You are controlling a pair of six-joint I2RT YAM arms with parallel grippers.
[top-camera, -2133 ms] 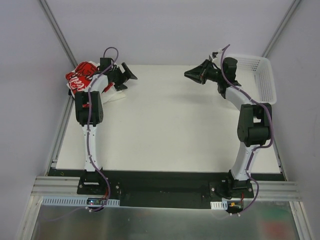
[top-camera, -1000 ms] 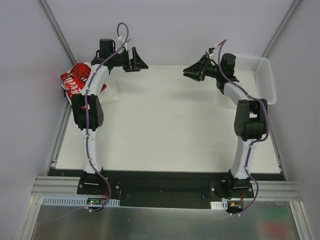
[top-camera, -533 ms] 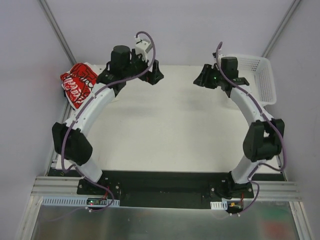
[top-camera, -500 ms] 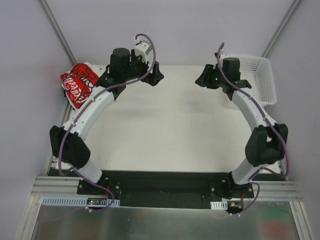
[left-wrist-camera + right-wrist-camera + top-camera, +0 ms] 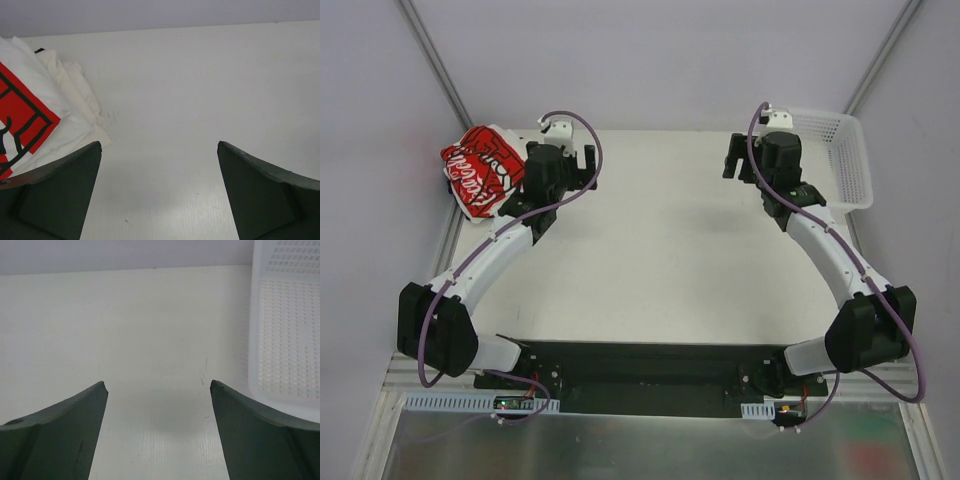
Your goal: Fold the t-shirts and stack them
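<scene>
White counter [image 5: 650,250] fills the floor of a pale lilac booth, and a metal post runs up each far corner. Both arms are bolted at the near edge and bow outward as they reach toward the far side.

The shirts [image 5: 472,172] lie in a stack on the far left corner of the counter, close to the left wall. The top one is red with white lettering. The left wrist view shows white and cream cloth edges under it, stepping out toward the middle of the counter. A small dark bit peeks out at the stack's far edge, too small to tell what it is.

The left pincer [image 5: 159,147] hangs just right of the stack, aimed at the far wall. Its fingers [image 5: 60,195] are spread wide with only counter between them, and it has hold of nothing. Its left finger overlaps the stack's near edge in its own view, and I cannot tell whether they touch.

The right pincer [image 5: 157,385] is over the far right part of the counter, just left of the basket [image 5: 850,150], and is also aimed at the far wall. Its fingers [image 5: 265,440] stand wide apart and grip nothing. The basket is white plastic mesh and sits in the far right corner. Its perforated floor and left rim show in the right wrist view.
</scene>
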